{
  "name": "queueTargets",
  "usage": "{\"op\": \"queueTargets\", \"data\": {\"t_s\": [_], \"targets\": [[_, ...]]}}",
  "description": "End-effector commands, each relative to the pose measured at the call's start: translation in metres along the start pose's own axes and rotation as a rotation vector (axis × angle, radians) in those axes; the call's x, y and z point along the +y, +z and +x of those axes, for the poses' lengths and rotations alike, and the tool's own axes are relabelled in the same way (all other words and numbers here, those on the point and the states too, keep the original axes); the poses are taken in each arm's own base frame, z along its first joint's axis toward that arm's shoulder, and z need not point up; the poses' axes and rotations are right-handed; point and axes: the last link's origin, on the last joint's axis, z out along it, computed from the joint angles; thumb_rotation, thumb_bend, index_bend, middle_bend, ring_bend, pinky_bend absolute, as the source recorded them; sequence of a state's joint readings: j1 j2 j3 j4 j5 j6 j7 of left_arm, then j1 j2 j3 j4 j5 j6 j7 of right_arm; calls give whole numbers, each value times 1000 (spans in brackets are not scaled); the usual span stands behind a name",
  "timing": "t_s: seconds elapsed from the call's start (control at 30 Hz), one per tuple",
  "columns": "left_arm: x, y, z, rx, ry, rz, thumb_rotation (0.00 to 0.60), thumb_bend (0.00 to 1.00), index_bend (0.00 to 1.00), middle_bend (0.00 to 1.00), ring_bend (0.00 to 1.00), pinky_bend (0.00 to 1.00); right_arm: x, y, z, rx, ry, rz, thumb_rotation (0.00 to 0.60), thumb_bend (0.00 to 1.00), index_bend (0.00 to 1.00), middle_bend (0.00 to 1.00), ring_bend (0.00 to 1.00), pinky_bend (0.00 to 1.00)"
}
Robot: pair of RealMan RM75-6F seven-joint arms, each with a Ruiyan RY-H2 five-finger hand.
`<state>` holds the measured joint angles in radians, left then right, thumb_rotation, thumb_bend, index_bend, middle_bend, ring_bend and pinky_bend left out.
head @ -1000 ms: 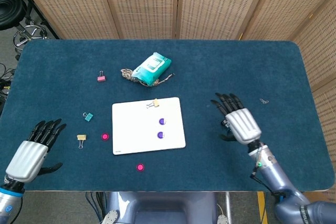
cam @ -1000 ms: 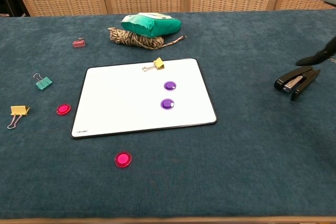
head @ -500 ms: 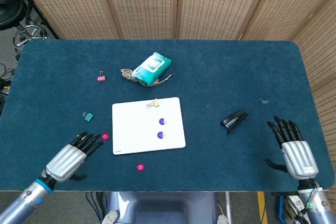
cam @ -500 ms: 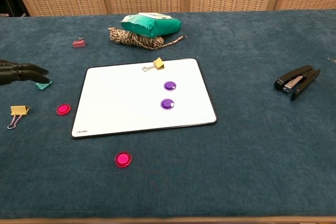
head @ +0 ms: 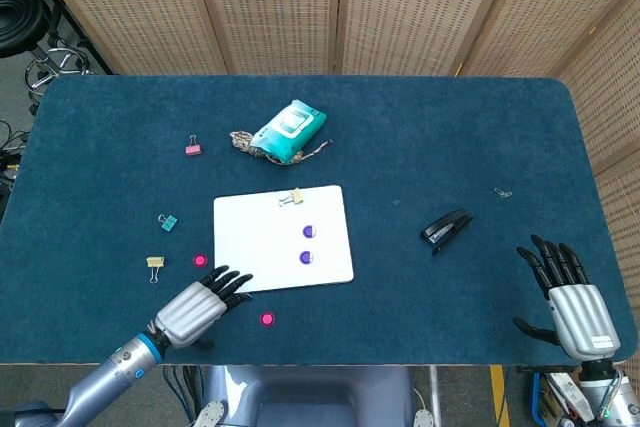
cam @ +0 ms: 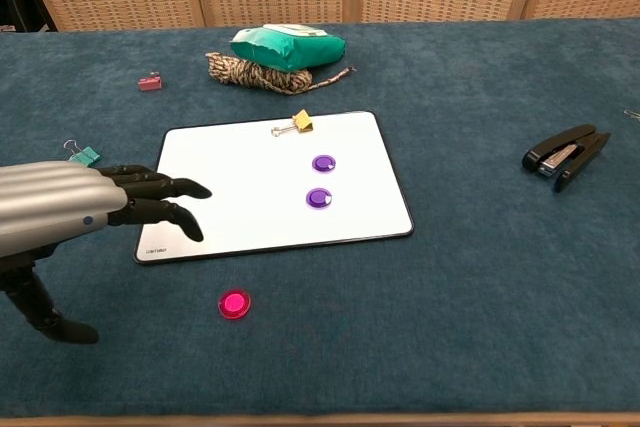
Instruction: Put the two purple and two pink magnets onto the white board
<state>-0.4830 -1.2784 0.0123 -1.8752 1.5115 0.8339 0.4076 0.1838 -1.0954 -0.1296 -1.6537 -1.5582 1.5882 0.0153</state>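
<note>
Woven panels stand behind the desk [head: 480, 137], which is covered with dark blue felt. On it the white board [head: 270, 222] lies flat near the middle, and both purple magnets [head: 308, 232] [head: 305, 257] sit on its right part, one just below the other. The left hand [head: 197, 308] hovers at the lower left corner of the board, fingers stretched out and apart, holding nothing. The right hand [head: 567, 297] is at the near right edge of the desk, also spread and holding nothing. A green packet [head: 288, 130] lies on a coil of rope [head: 246, 143] behind the board, and a black stapler [head: 446, 228] lies to the right of it. One pink magnet [head: 267, 319] rests on the felt just below the board; the other pink magnet [head: 200, 260] rests just beside its left edge.
</note>
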Motion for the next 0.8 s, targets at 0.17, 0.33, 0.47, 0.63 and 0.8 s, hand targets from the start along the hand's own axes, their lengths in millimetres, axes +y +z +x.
{"op": "queueTargets", "data": {"t_s": [0.17,0.33,0.47,0.63,0.8], "targets": [[28,32,6,-25,-23,4,600,14,295,0,0,0,4,2,1,-3,8,-7,600,0,118,0,0,0],[41,42,5,-28,-19,27,600,69,339,0,0,0,5,1,1,-6,12,-7,600,0,129,0,0,0],[46,47,5,-27,-8,43,600,117,353,0,0,0,4,1,1,-10,12,-6,600,0,132,0,0,0],[51,52,2,-30,0,61,600,138,382,0,0,0,3,0,1,-13,17,-2,600,0,138,0,0,0],[54,56,0,-30,2,67,600,186,394,0,0,0,3,0,0,-20,21,-2,600,0,144,0,0,0]]}}
